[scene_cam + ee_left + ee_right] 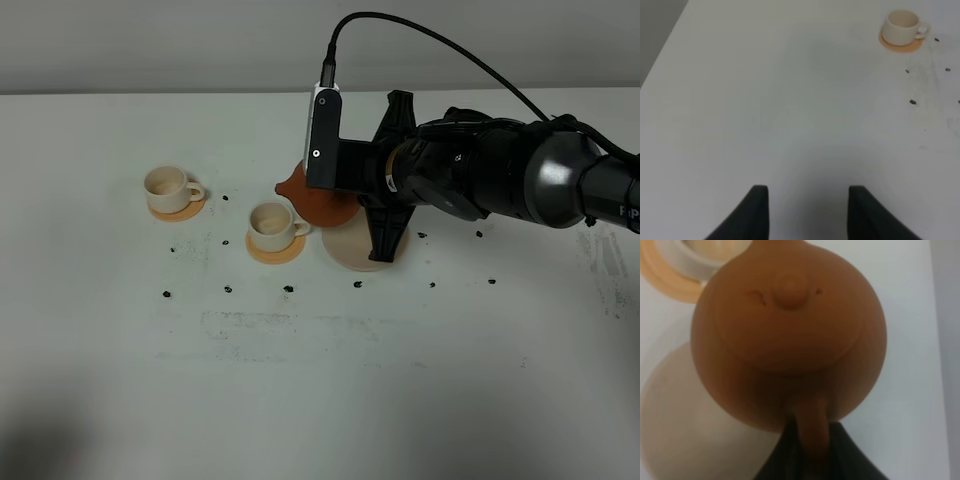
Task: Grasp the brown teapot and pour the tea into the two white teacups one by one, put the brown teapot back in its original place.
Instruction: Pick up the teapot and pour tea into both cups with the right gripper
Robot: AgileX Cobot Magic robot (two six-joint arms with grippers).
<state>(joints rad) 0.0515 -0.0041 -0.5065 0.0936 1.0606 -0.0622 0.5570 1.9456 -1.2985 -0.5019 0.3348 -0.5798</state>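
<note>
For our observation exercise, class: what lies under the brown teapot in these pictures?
Under the brown teapot lies the pale beige disc, partly showing. The teapot, held by the right gripper, hides the rest of it.

- The white worktop (320, 400) lies open toward the front, bar small black specks (288, 289).
- A cream-white handled cup (168, 184) on a round orange coaster (188, 211) and its twin (268, 224) stand left of centre, with a gap between them.
- The black right arm (500, 175) and the reddish-brown clay teapot (325, 208) it holds hang over part of the pale beige round disc (355, 255).
- Just before the left tool (809, 212) there is bare worktop.
</note>
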